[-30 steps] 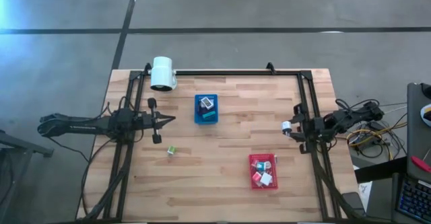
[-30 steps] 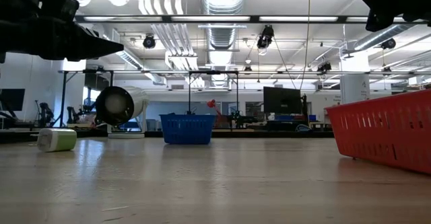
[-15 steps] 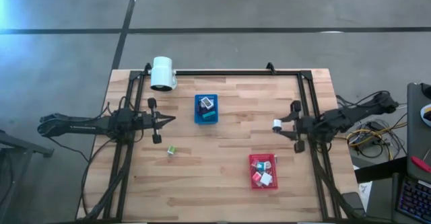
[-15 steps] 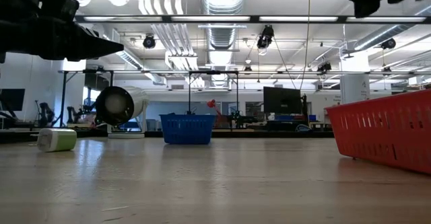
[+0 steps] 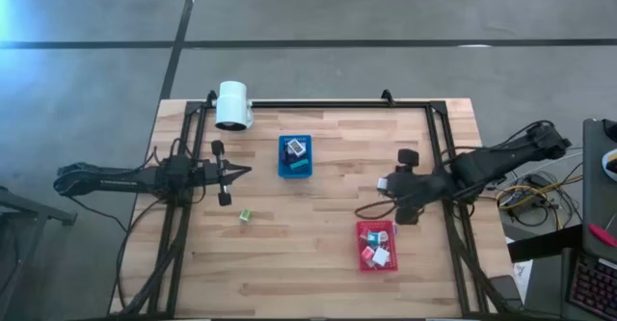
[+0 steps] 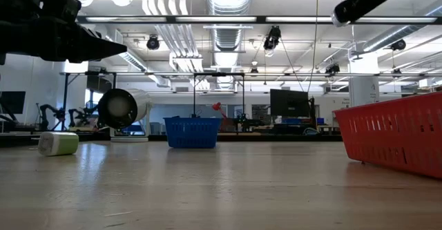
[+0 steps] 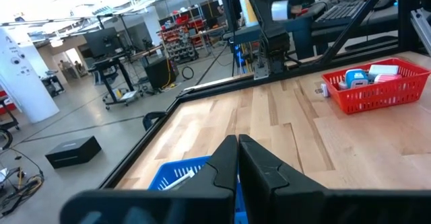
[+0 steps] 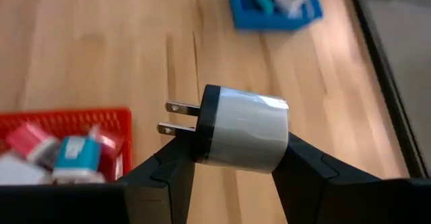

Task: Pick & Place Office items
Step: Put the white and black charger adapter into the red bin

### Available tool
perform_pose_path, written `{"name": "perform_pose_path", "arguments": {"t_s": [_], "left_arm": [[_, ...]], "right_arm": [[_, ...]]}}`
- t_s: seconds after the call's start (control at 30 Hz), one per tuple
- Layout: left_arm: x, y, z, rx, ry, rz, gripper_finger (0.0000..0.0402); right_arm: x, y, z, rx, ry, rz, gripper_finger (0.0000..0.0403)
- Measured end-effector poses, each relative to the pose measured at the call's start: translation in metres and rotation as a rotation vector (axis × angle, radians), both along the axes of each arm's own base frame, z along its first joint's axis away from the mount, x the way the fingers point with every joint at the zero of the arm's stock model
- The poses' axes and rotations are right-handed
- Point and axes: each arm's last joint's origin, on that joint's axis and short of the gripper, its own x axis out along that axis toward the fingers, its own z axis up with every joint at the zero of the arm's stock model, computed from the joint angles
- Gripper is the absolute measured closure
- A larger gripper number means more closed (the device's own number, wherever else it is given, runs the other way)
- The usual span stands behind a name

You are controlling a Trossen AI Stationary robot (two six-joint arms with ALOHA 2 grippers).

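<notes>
- The right gripper (image 8: 232,158) holds a white plug adapter (image 8: 244,130) between its jaws above the wooden surface (image 5: 318,254) — the adapter's black face and two metal prongs point sideways, clear of the fingers (image 8: 168,173).
- Seen from above, the right gripper (image 5: 393,186) hangs over the surface just beyond the red tray (image 5: 377,246), near its far edge; the adapter shows there only as a pale spot at the arm's tip.
- The red tray (image 8: 64,120) lies to the left of the adapter in the right wrist view and holds several small items, among them a teal-and-white block (image 8: 71,150) and a pink-red piece (image 8: 27,140).
- The blue tray (image 5: 295,155) sits near the middle of the surface toward the far side, with a few small pieces inside — white, dark and teal.
- A small green-and-white block (image 5: 245,215) lies alone on the bare wood, apart from both trays, near the left arm.
- The left gripper (image 5: 241,172) waits at the left side of the surface, its jaws closed on nothing, the two fingertips pressed together.
- A white cylinder (image 5: 232,105) lies at the far left corner of the surface, beside the black frame rail (image 5: 318,103).
</notes>
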Motion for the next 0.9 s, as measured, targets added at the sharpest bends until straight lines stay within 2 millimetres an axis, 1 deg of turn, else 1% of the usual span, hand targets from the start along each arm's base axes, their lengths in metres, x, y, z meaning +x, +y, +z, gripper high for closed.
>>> {"name": "perform_pose_path", "arguments": {"t_s": [0.17, 0.43, 0.73, 0.9], "left_arm": [[0.0, 0.0, 0.0, -0.003, -0.001, 0.0, 0.0385], [0.0, 0.0, 0.0, -0.01, -0.002, 0.001, 0.0385], [0.0, 0.0, 0.0, -0.018, -0.003, 0.001, 0.0385], [0.0, 0.0, 0.0, -0.018, -0.003, 0.001, 0.0385]], "right_arm": [[0.024, 0.012, -0.001, 0.02, 0.188, 0.0, 0.0246], [0.062, 0.035, -0.023, 0.115, 0.415, 0.097, 0.0246], [0.101, 0.054, -0.047, 0.146, 0.541, 0.156, 0.0245], [0.113, 0.06, -0.063, 0.154, 0.614, 0.17, 0.0247]]}}
